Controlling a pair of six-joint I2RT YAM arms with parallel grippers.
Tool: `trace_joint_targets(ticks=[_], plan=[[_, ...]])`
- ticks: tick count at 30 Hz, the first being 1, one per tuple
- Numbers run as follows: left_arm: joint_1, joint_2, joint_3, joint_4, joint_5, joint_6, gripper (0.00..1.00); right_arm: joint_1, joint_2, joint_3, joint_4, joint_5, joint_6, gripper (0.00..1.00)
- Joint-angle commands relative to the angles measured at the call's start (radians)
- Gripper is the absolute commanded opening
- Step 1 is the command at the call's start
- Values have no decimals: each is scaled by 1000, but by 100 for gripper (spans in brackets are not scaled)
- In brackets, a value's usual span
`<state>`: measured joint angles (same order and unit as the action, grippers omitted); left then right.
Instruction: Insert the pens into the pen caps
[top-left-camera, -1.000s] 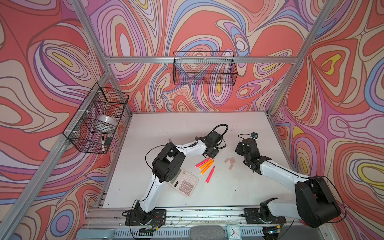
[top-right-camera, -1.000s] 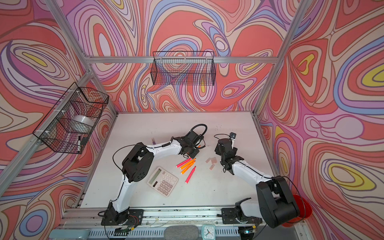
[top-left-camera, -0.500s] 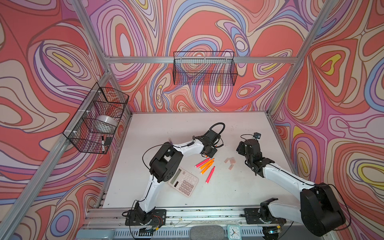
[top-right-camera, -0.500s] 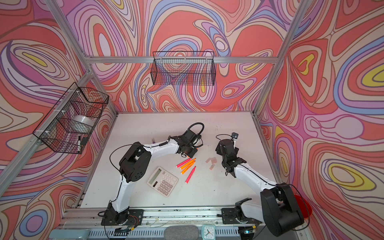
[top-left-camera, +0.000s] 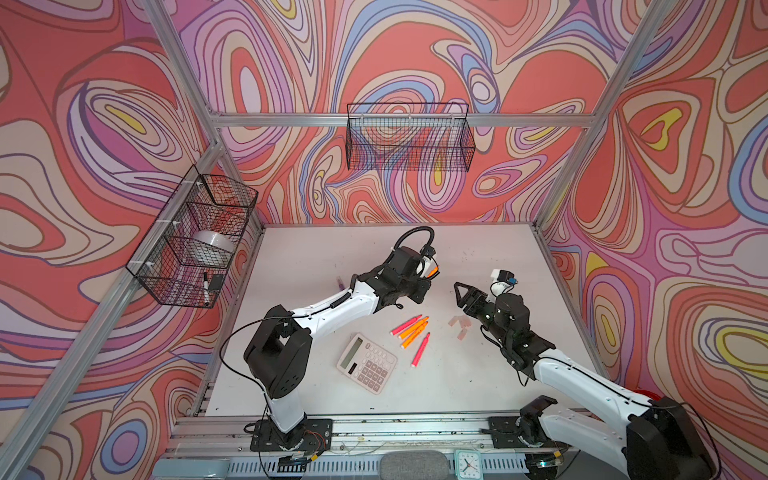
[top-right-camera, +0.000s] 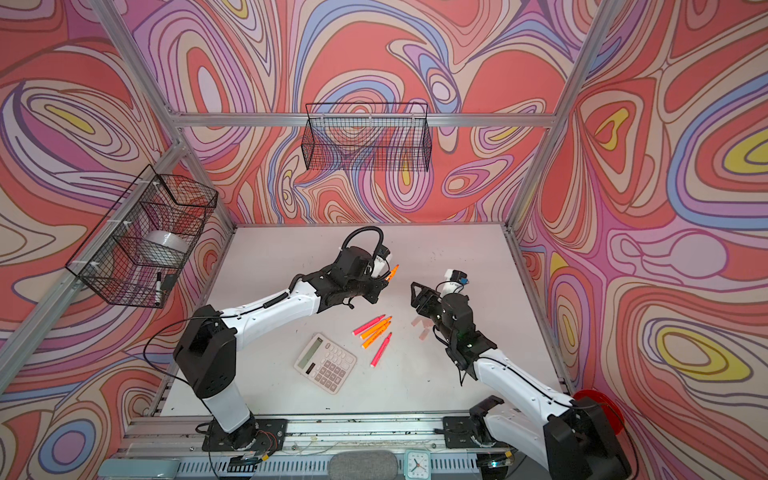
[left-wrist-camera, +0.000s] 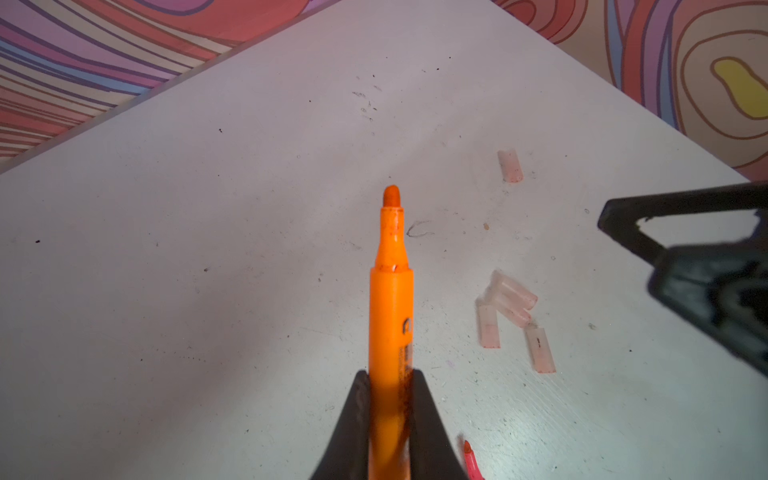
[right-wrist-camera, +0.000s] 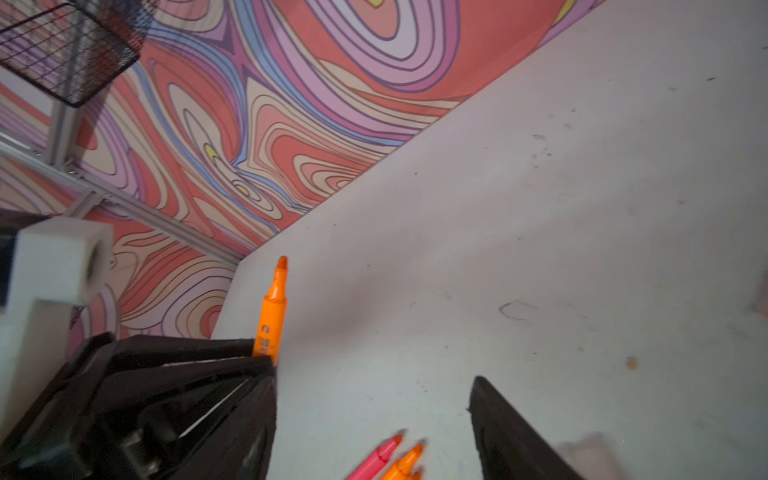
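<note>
Left end effector (left-wrist-camera: 390, 376) around orange pen (left-wrist-camera: 390, 299); marker (top-left-camera: 205, 286) in wall basket (top-left-camera: 174, 291)

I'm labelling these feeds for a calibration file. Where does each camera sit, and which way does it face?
Top views: stereo pair high above the near edge, looking down at the table; the left arm shows whole, the right elbow is cut off by the bottom edge.
Left wrist: on the left arm, looking along the left hand, shut on the orange pen, toward the pen caps.
Right wrist: on the right arm, looking past the open right hand at the table.
Shared: all views show the orange pen.
</note>
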<state>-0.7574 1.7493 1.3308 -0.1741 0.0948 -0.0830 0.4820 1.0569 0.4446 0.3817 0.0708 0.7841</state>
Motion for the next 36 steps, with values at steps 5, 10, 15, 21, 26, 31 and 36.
trace_joint_targets(ticks=[5, 10, 15, 21, 26, 31, 36], plan=[[-1, -39, -65, 63, 53, -34, 2, 70, 142, 8, 308, -52, 132, 67], [-14, -58, -80, 75, 54, -35, 2, 70, 242, 29, 370, -42, 187, 64], [-26, -79, -83, 71, 73, -35, 2, 71, 349, 69, 432, -79, 202, 62], [-34, -80, -91, 81, 87, -31, 2, 71, 442, 109, 487, -111, 221, 49], [-34, -72, -92, 89, 83, -31, 2, 71, 452, 115, 493, -113, 233, 22], [-34, -54, -84, 93, 67, -28, 6, 73, 452, 127, 466, -106, 231, 0], [-34, -32, -71, 89, 59, -26, 18, 84, 459, 139, 464, -123, 226, 0]])
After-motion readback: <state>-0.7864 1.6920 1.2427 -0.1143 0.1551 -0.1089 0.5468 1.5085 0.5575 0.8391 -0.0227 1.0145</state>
